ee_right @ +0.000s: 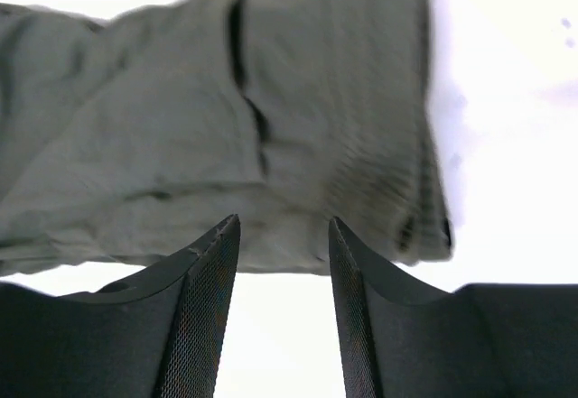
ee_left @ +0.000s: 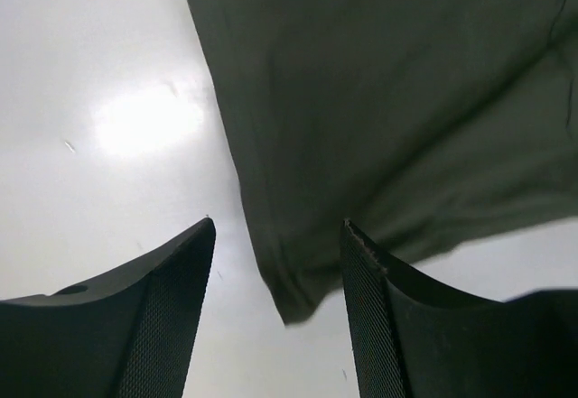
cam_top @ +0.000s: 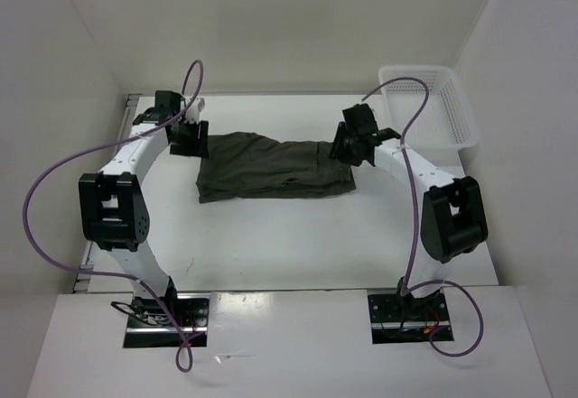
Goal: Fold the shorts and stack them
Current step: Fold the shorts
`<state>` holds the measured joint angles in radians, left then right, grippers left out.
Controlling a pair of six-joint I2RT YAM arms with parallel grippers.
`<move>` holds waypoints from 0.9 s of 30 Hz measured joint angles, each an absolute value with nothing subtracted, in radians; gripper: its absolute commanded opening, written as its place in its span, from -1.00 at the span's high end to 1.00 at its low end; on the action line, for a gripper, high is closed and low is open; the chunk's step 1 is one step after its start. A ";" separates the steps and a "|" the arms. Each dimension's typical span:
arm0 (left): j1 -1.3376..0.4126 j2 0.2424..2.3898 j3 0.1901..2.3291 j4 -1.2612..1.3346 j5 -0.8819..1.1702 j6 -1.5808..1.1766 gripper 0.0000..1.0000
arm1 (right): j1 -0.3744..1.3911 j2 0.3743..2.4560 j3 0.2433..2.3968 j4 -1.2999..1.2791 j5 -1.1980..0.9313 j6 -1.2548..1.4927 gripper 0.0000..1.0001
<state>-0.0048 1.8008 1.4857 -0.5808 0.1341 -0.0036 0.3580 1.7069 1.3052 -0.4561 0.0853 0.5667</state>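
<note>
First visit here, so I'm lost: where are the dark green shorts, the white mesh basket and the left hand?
Dark olive-green fabric shorts (cam_top: 271, 168), top view, middle of the cloth.
White plastic mesh basket (cam_top: 461, 109), top view, its right wall.
Left hand (ee_left: 278, 225), left wrist view, between its fingertips.

Shorts (cam_top: 271, 167) lie on the table (cam_top: 298, 245), about mid-table, long side running left-right. Left gripper (cam_top: 188, 136) is at the shorts' left end, right gripper (cam_top: 348, 150) at their right end. Basket (cam_top: 429, 109) sits behind and right of the shorts, apart from them, in the table's far right corner.
</note>
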 measured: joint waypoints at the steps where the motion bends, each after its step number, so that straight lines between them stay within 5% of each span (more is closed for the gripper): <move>1: 0.005 1.789 1.454 -0.595 0.155 -0.004 -0.30 | 0.350 1.687 1.274 -0.455 0.081 0.574 -0.07; 21: 0.071 1.771 1.211 -0.695 0.345 -0.004 -0.30 | 0.268 1.681 1.153 -0.407 -0.039 0.604 -0.23; 27: 0.073 1.769 1.197 -0.689 0.358 -0.007 0.53 | 0.268 1.726 1.153 -0.403 -0.064 0.604 -0.25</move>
<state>0.0734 1.7695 1.1969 -0.6891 0.3584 -0.0074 0.2676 1.7264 1.1526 -0.4030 -0.0643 0.6041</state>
